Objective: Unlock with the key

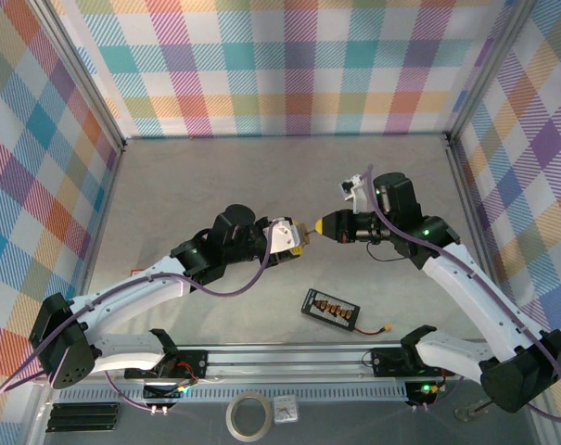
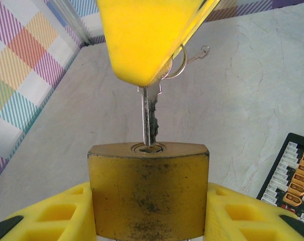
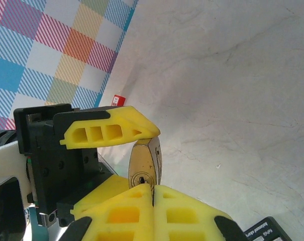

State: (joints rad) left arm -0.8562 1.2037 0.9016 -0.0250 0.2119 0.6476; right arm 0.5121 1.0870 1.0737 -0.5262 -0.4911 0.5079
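A worn brass padlock (image 2: 148, 193) is clamped between the yellow fingers of my left gripper (image 2: 148, 213), keyhole face turned up toward the other arm. A silver key (image 2: 150, 118) stands with its tip in the keyhole. My right gripper (image 2: 146, 35) is shut on the key's head, and a key ring (image 2: 181, 63) hangs beside it. In the right wrist view the shut right gripper (image 3: 153, 201) hides the key and sits a little off the padlock (image 3: 141, 163). From above, the left gripper (image 1: 294, 236) and right gripper (image 1: 325, 225) nearly meet tip to tip over the table's middle.
A black charger board with orange connectors (image 1: 330, 310) lies on the table just in front of the grippers, also at the right edge of the left wrist view as the board (image 2: 292, 181). A tape roll (image 1: 248, 414) sits below the aluminium rail (image 1: 280, 357). Checkered walls enclose the table.
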